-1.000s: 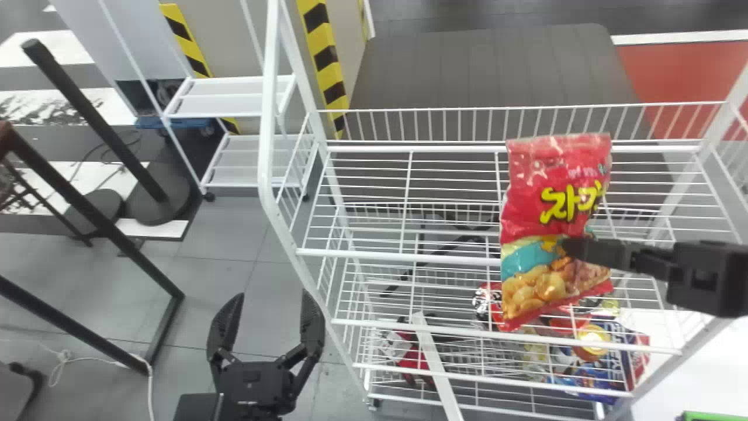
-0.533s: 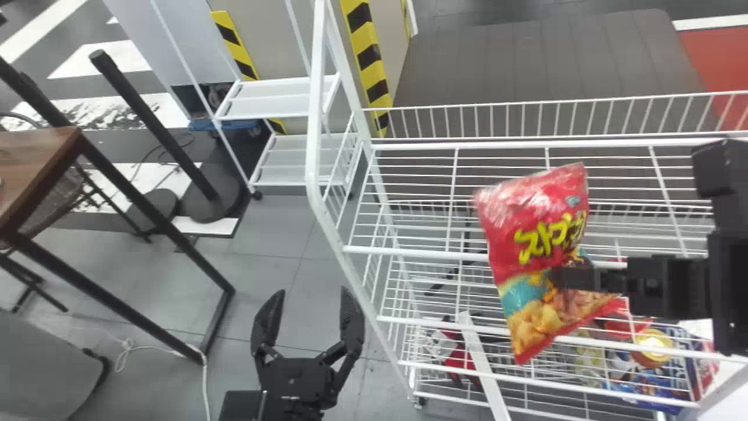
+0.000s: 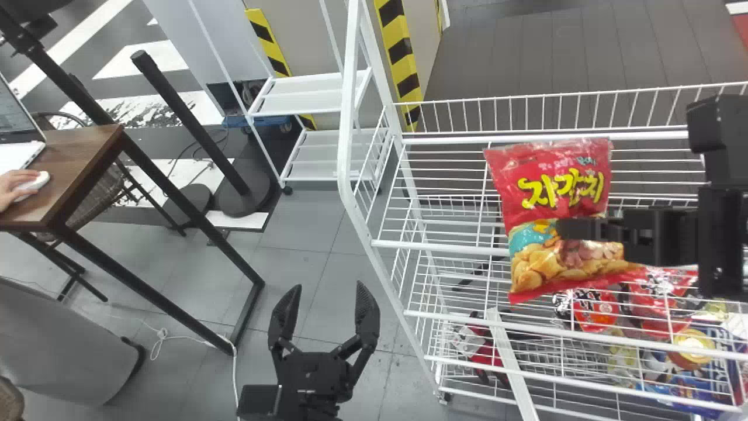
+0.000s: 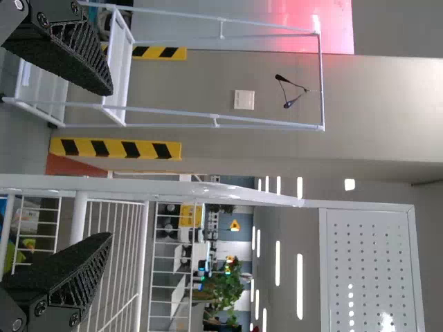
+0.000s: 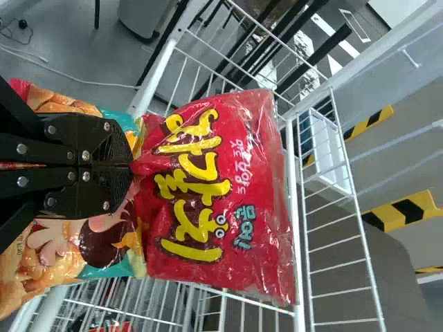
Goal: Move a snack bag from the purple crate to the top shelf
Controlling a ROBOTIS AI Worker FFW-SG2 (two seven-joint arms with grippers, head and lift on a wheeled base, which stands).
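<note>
Snack bag has shifted left along the wire rack, right pincer gripping it, left pincer wide.

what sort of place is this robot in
Probably a lab or open workspace rather than a real shop: a laptop sits on a wooden desk, yellow-and-black warning strips line the wall edges, and a wire rack stands before the robot.
</note>
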